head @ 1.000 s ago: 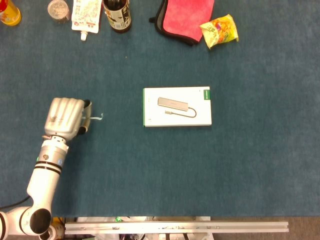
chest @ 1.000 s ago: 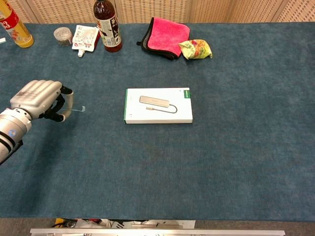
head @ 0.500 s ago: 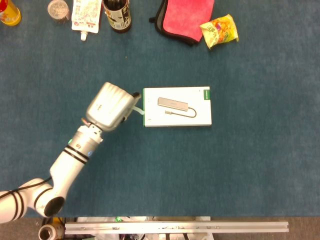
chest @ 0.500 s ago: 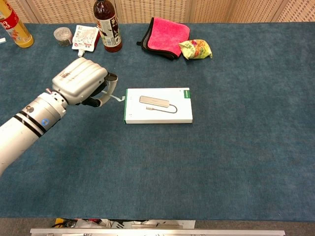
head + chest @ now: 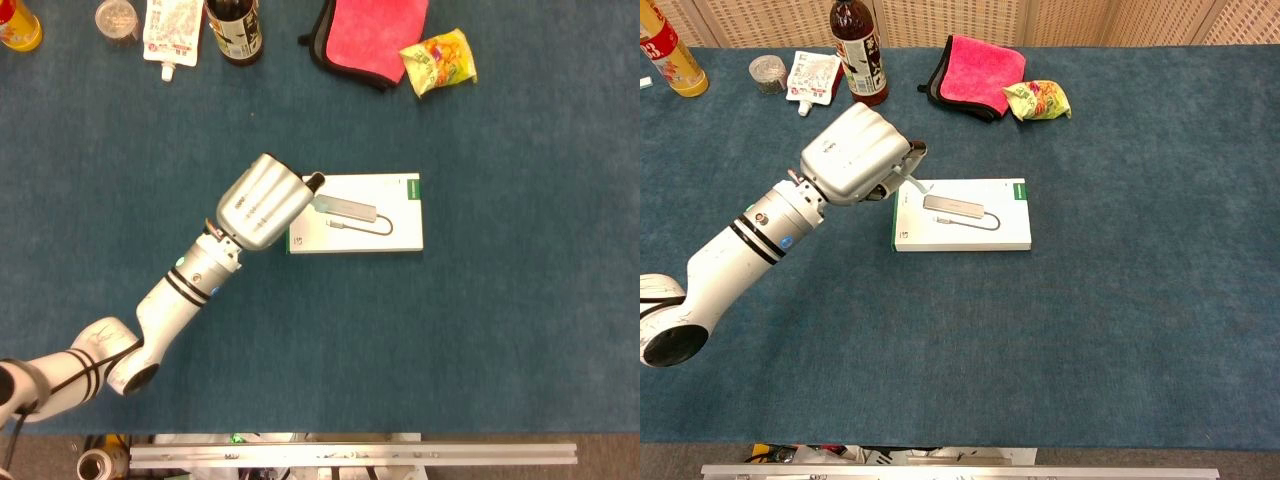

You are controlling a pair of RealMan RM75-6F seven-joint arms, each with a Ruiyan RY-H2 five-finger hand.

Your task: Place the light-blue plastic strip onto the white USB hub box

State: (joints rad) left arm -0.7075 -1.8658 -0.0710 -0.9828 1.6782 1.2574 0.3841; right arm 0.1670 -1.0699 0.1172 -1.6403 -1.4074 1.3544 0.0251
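The white USB hub box (image 5: 370, 238) (image 5: 970, 238) lies flat near the middle of the blue table, with a grey hub pictured on its lid. My left hand (image 5: 262, 205) (image 5: 855, 155) hangs over the box's left edge, fingers curled in. In the chest view it pinches the thin light-blue plastic strip (image 5: 913, 184), which slants down from the fingers toward the box's top left corner. The head view shows the strip's end past the hand, over the pictured hub. I cannot tell whether the strip touches the box. My right hand shows in neither view.
Along the far edge stand a dark bottle (image 5: 858, 55), a white pouch (image 5: 810, 77), a small jar (image 5: 767, 73) and a yellow bottle (image 5: 670, 55). A pink cloth (image 5: 978, 73) and a yellow snack bag (image 5: 1037, 99) lie behind the box.
My left hand has carried the strip rightward from the table's left side to the box's left edge, and the arm has stretched out across the table.
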